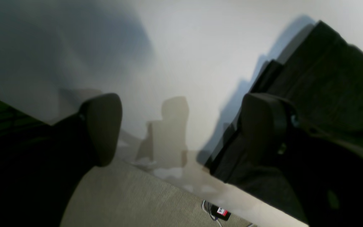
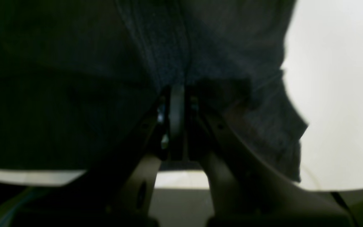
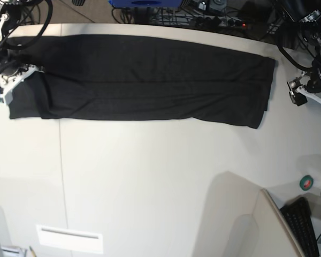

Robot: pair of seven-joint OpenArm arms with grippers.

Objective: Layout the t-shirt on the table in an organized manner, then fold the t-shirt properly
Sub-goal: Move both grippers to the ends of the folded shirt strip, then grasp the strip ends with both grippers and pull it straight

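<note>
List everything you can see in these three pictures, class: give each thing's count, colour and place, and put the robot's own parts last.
t-shirt: one, black, folded into a long band across the far part of the table.
table: one, off-white, with a thin seam line, filling most of the base view.
white plate: one, white, rectangular, near edge of the table.
tape roll: one, green, at the base view's right edge.
keyboard: one, black, lower right corner, off the table.
left claw: one, dark, open, beside the t-shirt's end, holding nothing.
right claw: one, dark, shut on the t-shirt at its other end.
</note>
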